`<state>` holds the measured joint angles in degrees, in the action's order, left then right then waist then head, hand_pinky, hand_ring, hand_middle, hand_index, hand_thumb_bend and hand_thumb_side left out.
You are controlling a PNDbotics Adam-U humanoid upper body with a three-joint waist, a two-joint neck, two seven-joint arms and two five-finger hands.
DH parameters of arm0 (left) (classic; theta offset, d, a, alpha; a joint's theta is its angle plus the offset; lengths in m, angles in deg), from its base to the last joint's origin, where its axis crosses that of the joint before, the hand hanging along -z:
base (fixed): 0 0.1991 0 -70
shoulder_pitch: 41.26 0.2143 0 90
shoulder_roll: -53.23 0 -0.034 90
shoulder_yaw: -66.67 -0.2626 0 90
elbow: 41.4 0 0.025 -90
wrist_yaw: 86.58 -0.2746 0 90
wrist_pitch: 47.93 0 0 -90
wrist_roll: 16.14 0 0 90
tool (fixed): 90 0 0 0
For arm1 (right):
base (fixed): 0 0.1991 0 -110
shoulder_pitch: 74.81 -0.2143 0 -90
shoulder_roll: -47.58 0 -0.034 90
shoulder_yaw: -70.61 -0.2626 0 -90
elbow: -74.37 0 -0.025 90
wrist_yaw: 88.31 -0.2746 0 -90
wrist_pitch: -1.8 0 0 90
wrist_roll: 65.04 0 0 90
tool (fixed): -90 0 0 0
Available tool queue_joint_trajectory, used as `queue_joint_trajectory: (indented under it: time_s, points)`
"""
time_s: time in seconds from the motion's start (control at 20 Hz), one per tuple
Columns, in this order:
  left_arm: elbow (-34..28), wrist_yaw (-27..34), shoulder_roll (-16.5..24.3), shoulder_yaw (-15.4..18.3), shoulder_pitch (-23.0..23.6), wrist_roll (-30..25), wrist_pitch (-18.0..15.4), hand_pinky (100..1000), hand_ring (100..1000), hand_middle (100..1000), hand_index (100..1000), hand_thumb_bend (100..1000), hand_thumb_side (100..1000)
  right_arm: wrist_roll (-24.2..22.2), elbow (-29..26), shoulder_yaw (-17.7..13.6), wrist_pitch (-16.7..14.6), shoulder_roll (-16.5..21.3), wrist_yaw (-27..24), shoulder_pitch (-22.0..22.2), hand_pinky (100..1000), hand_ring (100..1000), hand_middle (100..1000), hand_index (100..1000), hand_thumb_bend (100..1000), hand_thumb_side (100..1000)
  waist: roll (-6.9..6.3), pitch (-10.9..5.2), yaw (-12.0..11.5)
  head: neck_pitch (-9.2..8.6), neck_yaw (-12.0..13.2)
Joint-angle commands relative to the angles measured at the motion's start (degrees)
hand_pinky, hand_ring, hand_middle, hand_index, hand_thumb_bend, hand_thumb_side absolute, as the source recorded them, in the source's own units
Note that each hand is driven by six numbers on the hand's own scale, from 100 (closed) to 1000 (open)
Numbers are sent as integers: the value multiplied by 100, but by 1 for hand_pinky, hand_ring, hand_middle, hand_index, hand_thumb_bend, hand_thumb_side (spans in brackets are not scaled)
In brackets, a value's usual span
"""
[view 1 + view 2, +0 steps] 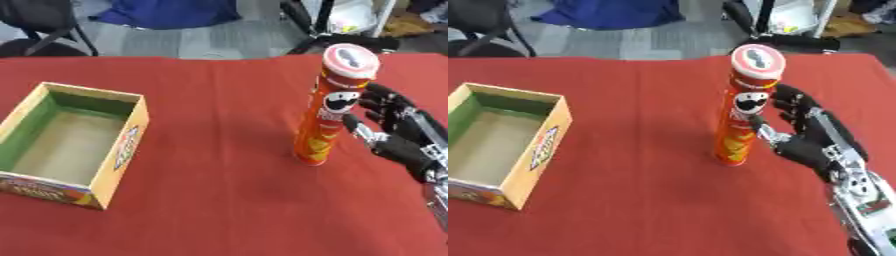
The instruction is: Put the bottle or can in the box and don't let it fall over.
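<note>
Standing up tall on the red cloth (219, 200), right of the box (73, 145) and well apart from it: the can (331, 110). Orange and red, with a face on its side and a round lid on top. Leaning a tiny bit, top further from the box than the bottom. Not in the box yet.

Sitting just on the far side of the can from the box: the right hand (805, 142). Black, with silver bits. Fingers (791, 102) spread out and a little bent, reaching toward the can's upper half. Thumb (761, 127) poking at the can's middle, touching it or almost touching; hard to tell which. Not wrapped round the can. Holding nothing.

Lying open on top, with yellow walls, green inside and a plain brown floor: the box. Bright print on its side facing the can.
</note>
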<state>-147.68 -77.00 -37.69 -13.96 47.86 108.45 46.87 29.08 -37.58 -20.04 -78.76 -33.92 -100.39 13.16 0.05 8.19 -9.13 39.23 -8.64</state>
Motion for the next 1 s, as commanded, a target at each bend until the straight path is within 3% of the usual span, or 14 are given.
queue_joint_trajectory:
  time_s: [0.05, 0.45, 1.0]
  points:
    - [-77, 1, 74, 24, -45, -11, -11, 702, 827, 685, 694, 919, 832, -53, 17, -40, -38, 179, -34, -86, 1000, 966, 892, 954, 341, 264, -14, -23, 0, 22, 119]
    - [-77, 5, 60, 20, -51, -19, -10, 703, 827, 685, 694, 917, 832, -46, 184, -49, -37, 200, 26, -191, 1000, 967, 893, 956, 332, 273, -4, 2, -19, 125, 375]
    - [-79, 12, 52, 15, -60, -27, -12, 704, 828, 686, 694, 914, 832, 1, 415, -13, 37, 227, 11, -427, 1000, 969, 895, 956, 320, 289, 4, 23, -42, 50, 269]
